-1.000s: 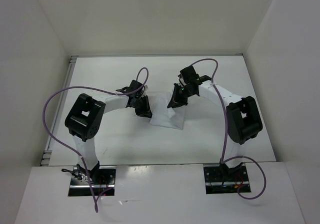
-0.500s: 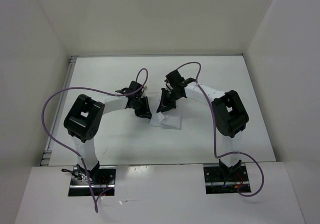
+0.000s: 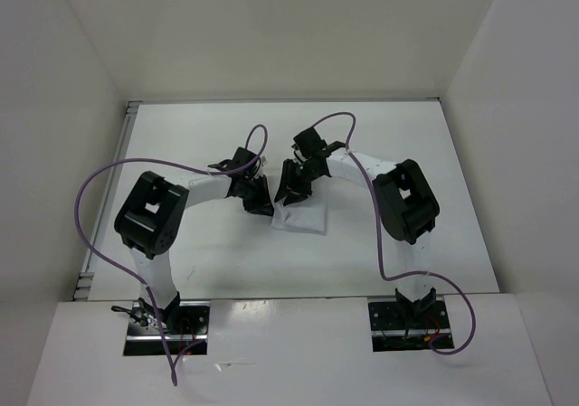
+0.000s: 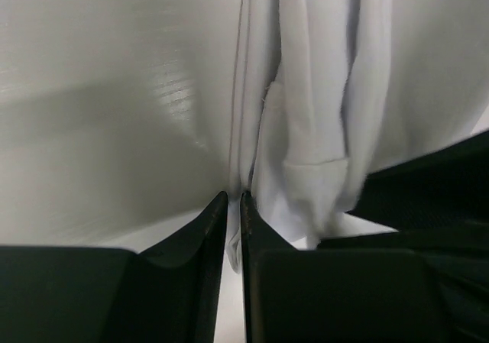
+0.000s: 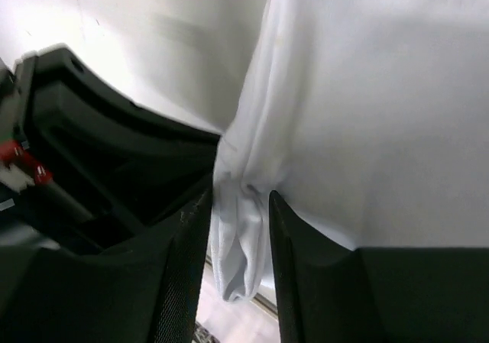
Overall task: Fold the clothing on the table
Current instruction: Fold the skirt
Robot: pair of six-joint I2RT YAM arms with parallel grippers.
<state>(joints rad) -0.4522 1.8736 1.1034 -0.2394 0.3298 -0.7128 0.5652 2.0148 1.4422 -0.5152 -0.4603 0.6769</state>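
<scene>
The clothing (image 4: 321, 129) is thin white cloth, soft and matt, creased into long folds, with a stitched hem. On my left gripper (image 4: 234, 198) the fingers look like smooth matt black plastic. On my right gripper (image 5: 237, 198) they have a fine grainy finish. The table (image 3: 407, 153) is smooth matt white, and its rim (image 3: 122, 153) is dull metal.

The white table (image 3: 452, 153) carries the clothing (image 3: 303, 218), rumpled, near its middle.

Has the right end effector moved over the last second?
Yes: the right end effector shifted left, away from the table's right edge, toward the left end effector.
</scene>
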